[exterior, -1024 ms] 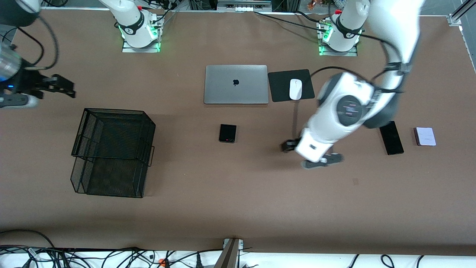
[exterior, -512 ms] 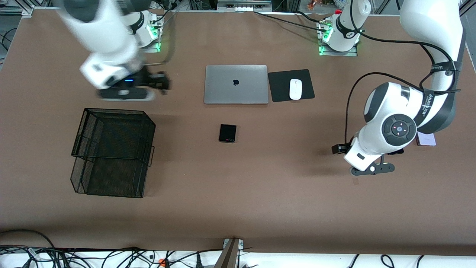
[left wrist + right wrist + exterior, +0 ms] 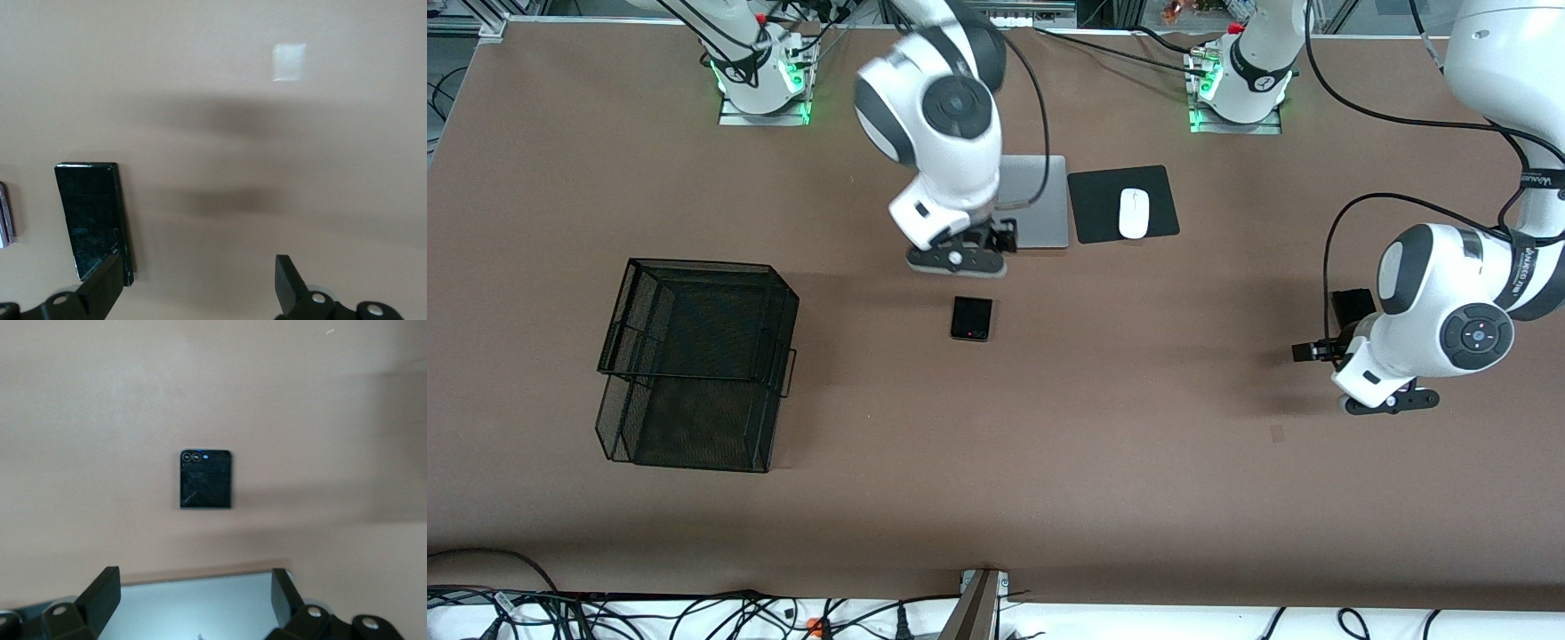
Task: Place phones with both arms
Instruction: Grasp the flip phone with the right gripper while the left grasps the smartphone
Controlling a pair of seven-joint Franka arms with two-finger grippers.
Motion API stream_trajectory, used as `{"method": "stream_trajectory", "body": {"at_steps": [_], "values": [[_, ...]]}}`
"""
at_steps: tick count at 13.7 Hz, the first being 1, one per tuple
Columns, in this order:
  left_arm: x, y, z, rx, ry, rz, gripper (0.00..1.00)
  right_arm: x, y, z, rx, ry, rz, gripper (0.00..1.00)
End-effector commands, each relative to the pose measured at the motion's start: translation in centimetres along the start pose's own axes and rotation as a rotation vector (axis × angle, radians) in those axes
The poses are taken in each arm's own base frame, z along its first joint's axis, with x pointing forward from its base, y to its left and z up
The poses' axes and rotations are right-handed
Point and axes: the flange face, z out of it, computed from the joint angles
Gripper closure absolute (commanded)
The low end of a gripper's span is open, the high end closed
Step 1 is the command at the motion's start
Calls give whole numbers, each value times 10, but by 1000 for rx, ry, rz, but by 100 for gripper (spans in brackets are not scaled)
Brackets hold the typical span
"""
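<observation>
The left gripper (image 3: 1323,349) hangs with its jaws spread wide and nothing between them, over bare table (image 3: 1049,462) just beside the long black slab (image 3: 93,220), which lies flat with one finger (image 3: 101,285) over its corner. A sliver of the lavender-white phone (image 3: 4,215) shows past the slab. On a front-view dial centred on the black flip phone (image 3: 971,318), this gripper is at three o'clock and the wire basket (image 3: 694,364) at nine. At twelve o'clock the right gripper (image 3: 996,238), equally wide open and empty, hovers over the silver laptop's (image 3: 1042,204) near edge. The flip phone lies flat on the table. At two o'clock the white mouse (image 3: 1134,213) sits on its black pad (image 3: 1094,204).
</observation>
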Motion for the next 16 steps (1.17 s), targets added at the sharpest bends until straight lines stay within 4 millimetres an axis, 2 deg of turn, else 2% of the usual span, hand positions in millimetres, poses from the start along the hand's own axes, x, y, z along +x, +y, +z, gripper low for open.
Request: {"method": "stream_trajectory", "body": {"at_steps": [1,3,4,6,10,12,16], "values": [[-6,-45,20,-19,44,34,0,3,-2,59,42,28,23,0],[-7,-78,46,-51,101,32,0,9,5,114,73,59,35,0],[-9,-87,59,-68,148,19,0,12,6,134,77,64,40,0],[-21,-115,88,-96,186,-29,0,15,7,156,82,72,47,0],[-24,-140,95,-39,203,6,0,21,14,178,73,75,55,0],[-28,-151,111,-55,208,-11,0,21,14,188,75,78,54,0],[-29,-153,139,-82,178,-23,0,20,11,195,85,85,49,0]]}}
